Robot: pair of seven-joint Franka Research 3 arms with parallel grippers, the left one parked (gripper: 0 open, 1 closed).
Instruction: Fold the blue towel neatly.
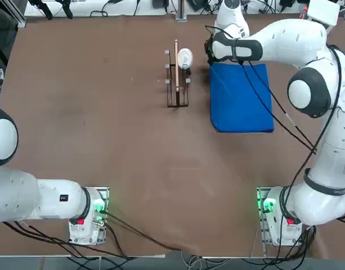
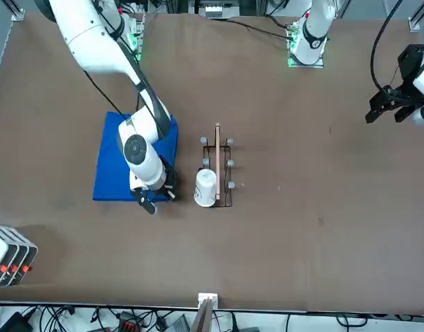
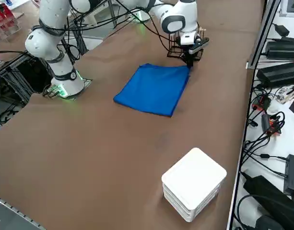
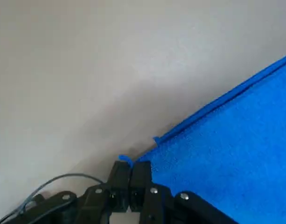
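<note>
White box, blue towel, wire rack, right pincer

Brown worktop: wire rack mid-worktop with white cup on it; white box stack near the right edge.

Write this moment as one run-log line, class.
right gripper: shut on blue towel corner | towel: flat on table | beside wire rack

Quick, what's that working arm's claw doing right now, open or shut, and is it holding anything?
Right gripper: shut, pinching a corner of the blue towel down at the table, on the towel's far edge beside the small wire rack.
</note>
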